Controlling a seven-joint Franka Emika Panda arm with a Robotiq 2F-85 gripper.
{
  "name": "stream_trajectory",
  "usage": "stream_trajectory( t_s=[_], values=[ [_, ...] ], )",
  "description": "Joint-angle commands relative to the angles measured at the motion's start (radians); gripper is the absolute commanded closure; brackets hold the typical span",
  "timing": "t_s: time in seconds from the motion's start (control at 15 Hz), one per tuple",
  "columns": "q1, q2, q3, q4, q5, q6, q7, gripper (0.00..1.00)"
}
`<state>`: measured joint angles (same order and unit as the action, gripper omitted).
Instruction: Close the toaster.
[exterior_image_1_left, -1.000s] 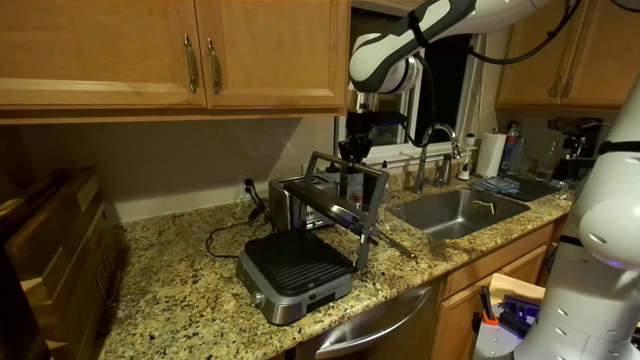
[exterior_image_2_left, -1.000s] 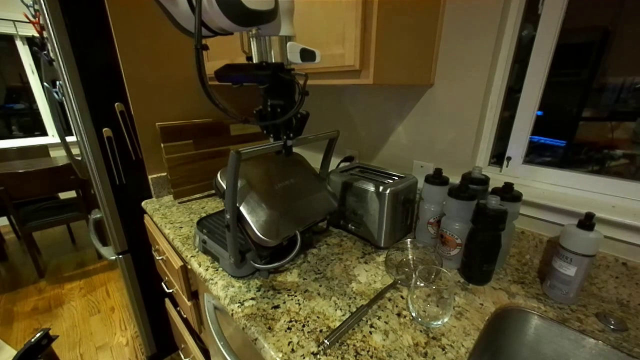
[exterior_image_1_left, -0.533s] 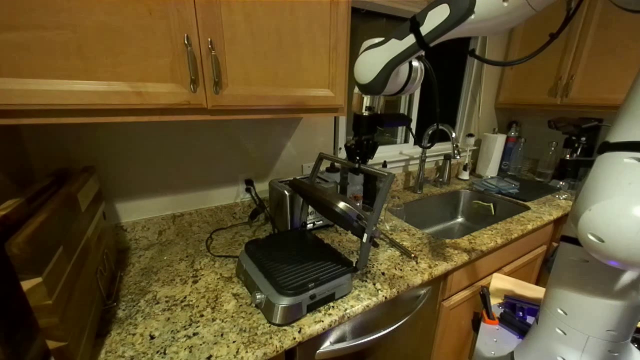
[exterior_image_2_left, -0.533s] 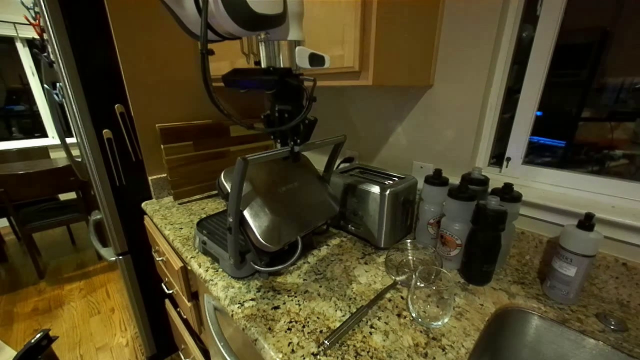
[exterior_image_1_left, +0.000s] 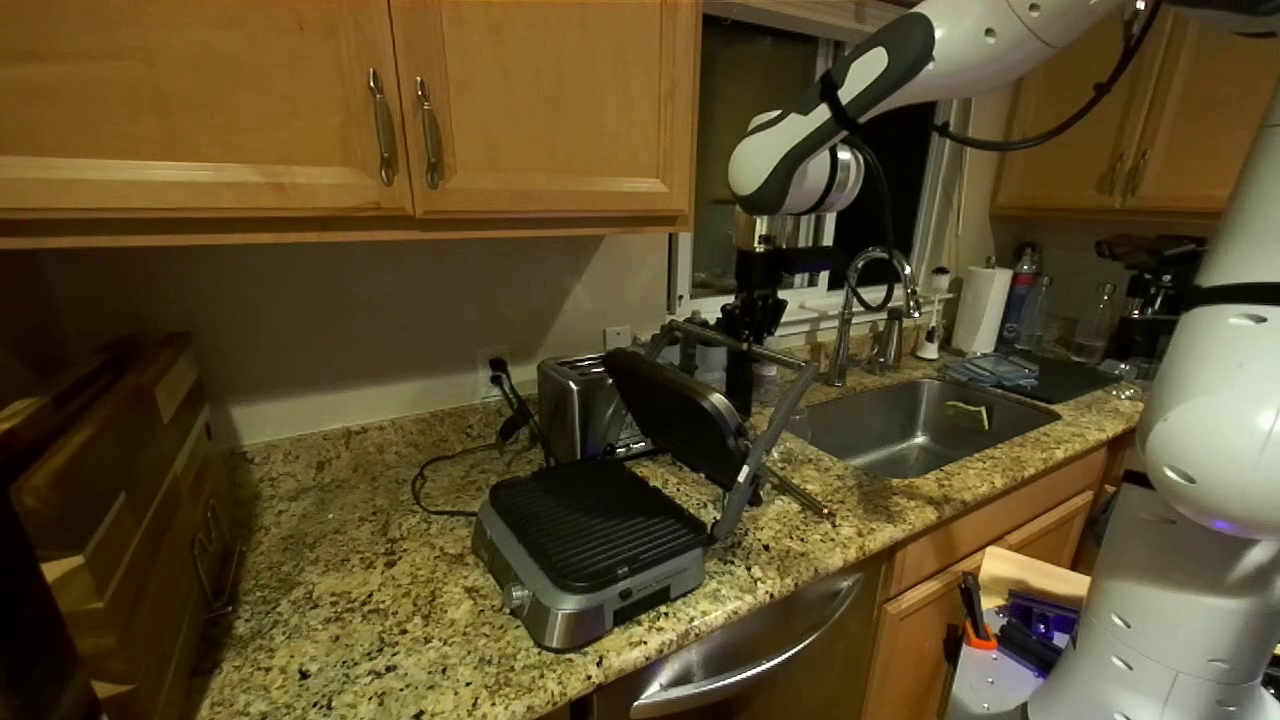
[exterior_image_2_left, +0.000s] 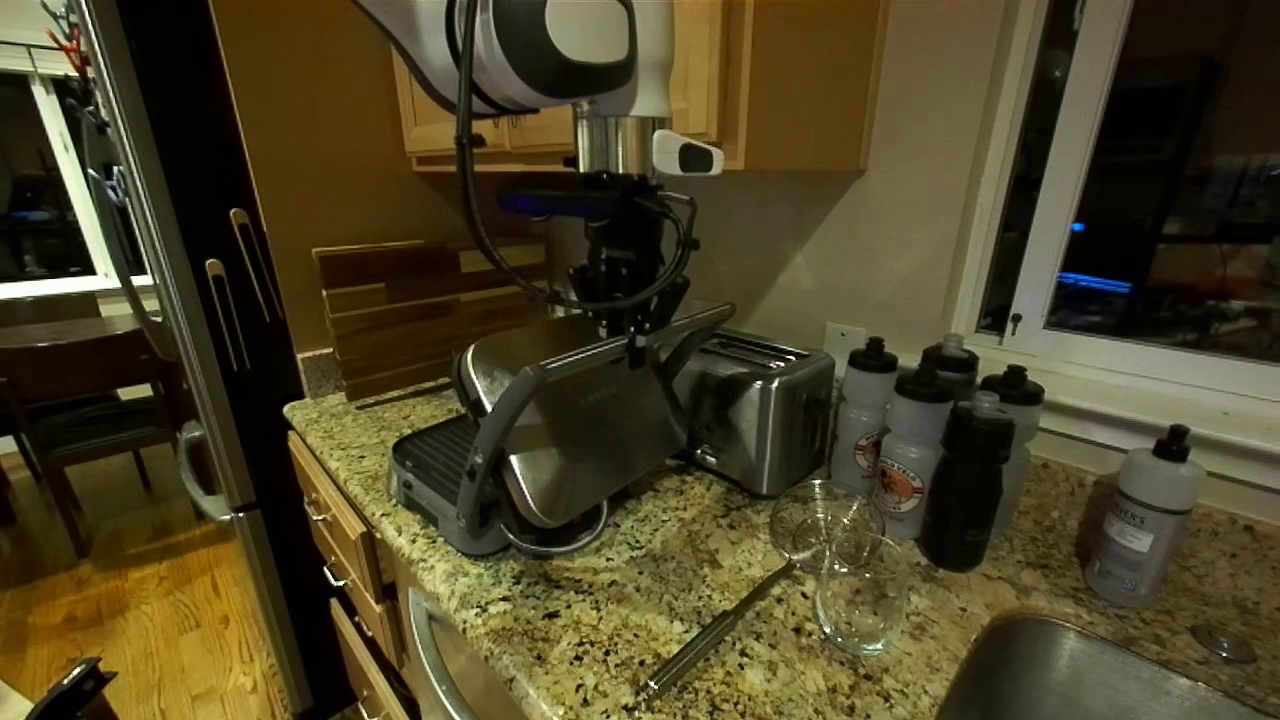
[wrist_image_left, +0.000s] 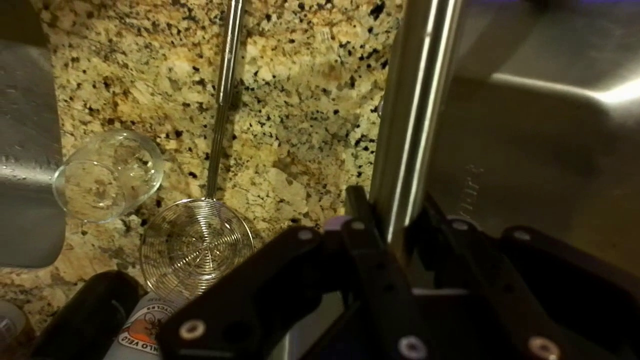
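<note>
Contact grill (exterior_image_1_left: 600, 530) open, end effector (wrist_image_left: 394, 202) around handle (wrist_image_left: 410, 125)

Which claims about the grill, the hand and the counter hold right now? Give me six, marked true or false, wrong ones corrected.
The hand grips the bar handle on the lid of the contact grill. True.
The lid is closed. False: it stands open.
The drinking glass and the wire skimmer are on the counter. True.
The drinking glass touches the contact grill. False: they stand apart.
The slotted toaster has its slots facing up. True.
The slotted toaster lies in the sink. False: it stands on the counter.
</note>
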<state>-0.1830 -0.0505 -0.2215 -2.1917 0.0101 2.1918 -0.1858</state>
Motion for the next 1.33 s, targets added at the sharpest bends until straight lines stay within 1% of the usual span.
stream_trajectory(
  t_s=[0.0, 0.4, 0.47, 0.53, 0.6, 0.8, 0.93, 1.07, 1.13, 1.27],
  values=[
    [-0.017, -0.018, -0.009, -0.026, 0.010, -0.012, -0.050, 0.89],
    [-0.026, 0.007, -0.014, -0.008, 0.018, -0.020, -0.063, 0.89],
    [-0.027, 0.009, -0.015, -0.003, 0.019, -0.029, -0.064, 0.77],
    [-0.028, 0.008, -0.015, -0.002, 0.014, -0.031, -0.063, 0.51],
    [-0.028, -0.003, -0.015, -0.001, 0.005, -0.041, -0.067, 0.50],
    [-0.029, -0.037, -0.017, 0.013, -0.020, -0.084, -0.085, 0.31],
    [-0.028, -0.036, -0.019, 0.051, -0.016, -0.104, -0.090, 0.18],
    [-0.025, -0.008, -0.021, 0.092, 0.007, -0.119, -0.105, 0.05],
    [-0.022, 0.013, -0.019, 0.107, 0.018, -0.129, -0.106, 0.02],
    [-0.021, 0.040, -0.016, 0.124, 0.018, -0.141, -0.102, 0.00]
  ],
)
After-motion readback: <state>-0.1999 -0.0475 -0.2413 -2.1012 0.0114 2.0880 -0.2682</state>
